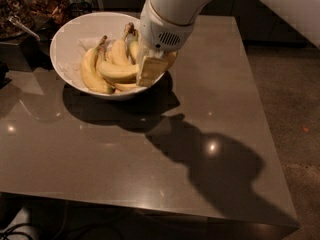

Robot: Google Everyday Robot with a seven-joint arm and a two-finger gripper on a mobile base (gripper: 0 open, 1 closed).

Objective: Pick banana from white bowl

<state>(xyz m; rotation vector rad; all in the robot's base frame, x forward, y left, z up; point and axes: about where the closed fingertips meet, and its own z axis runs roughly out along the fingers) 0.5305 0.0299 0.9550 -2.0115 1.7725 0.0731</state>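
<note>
My tool (pixel 150 70) is above the bowl (pixel 65 44) at the upper left of the frame, against the right end of the banana (pixel 117 71) crosswise above the pile (pixel 91 74); I cannot tell whether it is open or closed. I judge the grip should be on that banana alone and carry it clear of the bowl so the bowl stays put on the surface (pixel 125 154).

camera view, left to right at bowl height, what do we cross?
white bowl left rim → leftmost banana → banana lying crosswise → gripper against it, above the bowl's right side → bare table → floor
</note>
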